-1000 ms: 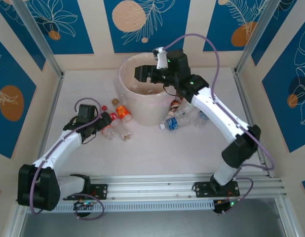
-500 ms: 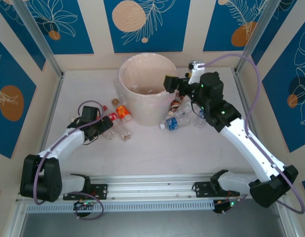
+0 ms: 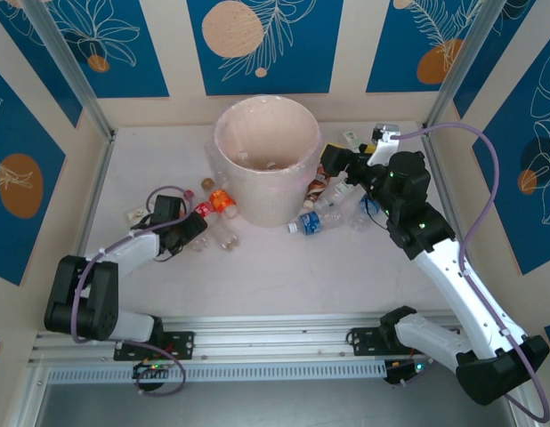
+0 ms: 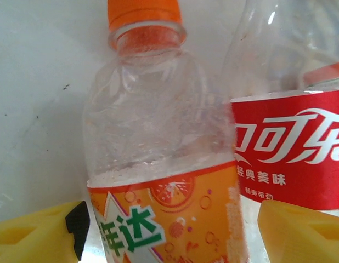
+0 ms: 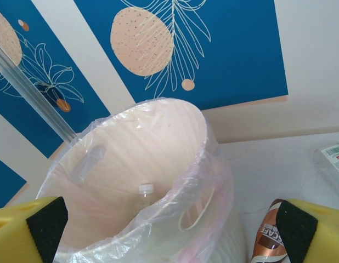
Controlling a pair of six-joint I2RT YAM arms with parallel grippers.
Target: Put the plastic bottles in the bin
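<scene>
**A:** What is the left gripper point(image 4: 170, 216) doing?

**B:** Its yellow fingers point(image 4: 32, 235) are standing apart, straddling the lower body of a clear plastic bottle with an orange label and orange cap point(image 4: 158, 159). The left pad is sitting just beside the label. A gap is showing on the other side, so the gripper isn't clamping.

**A:** What is lying next to it?

**B:** A clear plastic bottle with a red label point(image 4: 290, 159) is lying right beside it. Both are resting on the white table point(image 4: 32, 82), left of the large round pale pink-cream bin point(image 3: 262, 182).

**A:** And the right gripper point(image 5: 172, 222)?

**B:** It is hanging just right of the bin's rim, with its jaws spread wide and nothing between them. A small clear bottle with a white cap point(image 5: 145, 197) is showing inside the bin, within the thin plastic liner point(image 5: 208, 181). A brown-labelled coffee bottle point(image 5: 266, 238) is lying outside the bin near the right finger. More bottles, one a clear bottle with a blue label point(image 3: 311, 222), are lying on the table at the bin's right side.
</scene>
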